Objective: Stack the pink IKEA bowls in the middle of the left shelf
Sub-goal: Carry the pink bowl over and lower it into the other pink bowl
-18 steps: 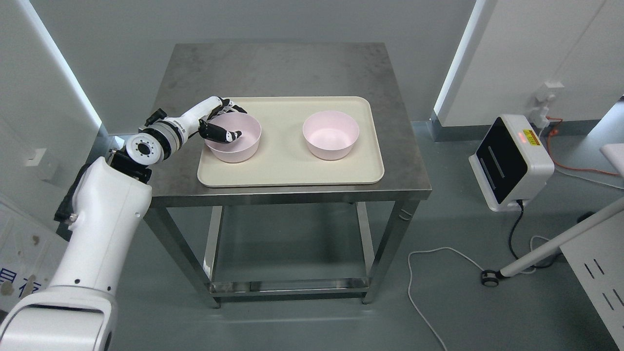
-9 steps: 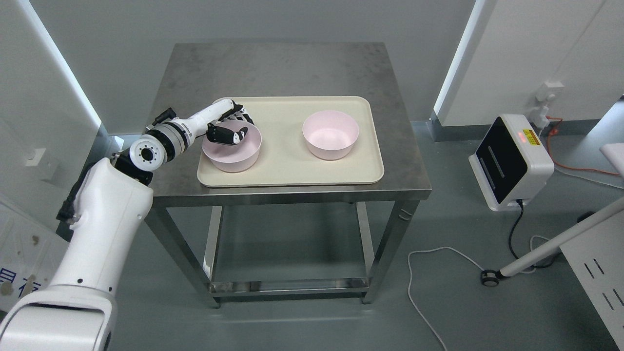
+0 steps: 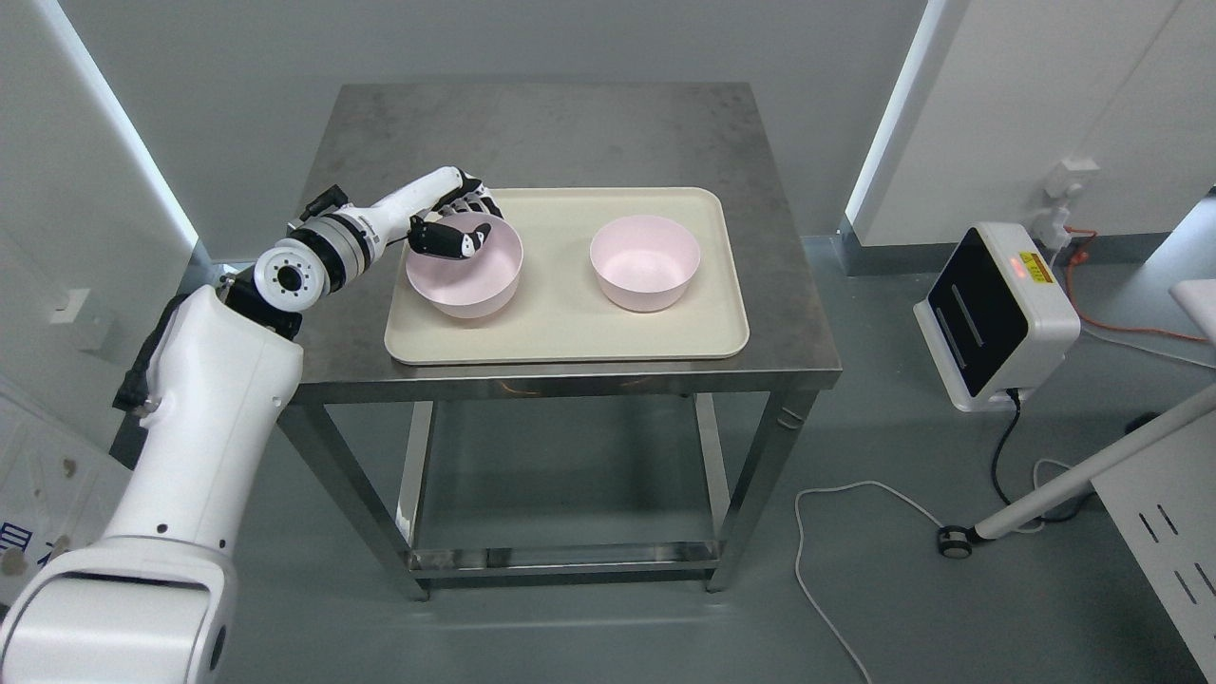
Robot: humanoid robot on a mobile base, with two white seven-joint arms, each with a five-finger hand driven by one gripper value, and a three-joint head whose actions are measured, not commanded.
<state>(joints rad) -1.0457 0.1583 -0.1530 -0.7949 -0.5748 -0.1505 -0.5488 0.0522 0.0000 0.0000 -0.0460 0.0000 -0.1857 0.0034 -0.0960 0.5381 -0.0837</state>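
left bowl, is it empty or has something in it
Empty: the left bowl shows only bare pink inside, apart from the left hand's thumb hooked over its rim.

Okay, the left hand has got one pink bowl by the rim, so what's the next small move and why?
Probably carry the held bowl rightward, over the second bowl. The left hand grips its rim, and the other bowl sits open and upright on the tray, ready for nesting.

A single head camera is looking steeply down from above at a metal table (image 3: 570, 133), facing its near edge from some way back. The floor is showing near and right; walls are framing both sides.
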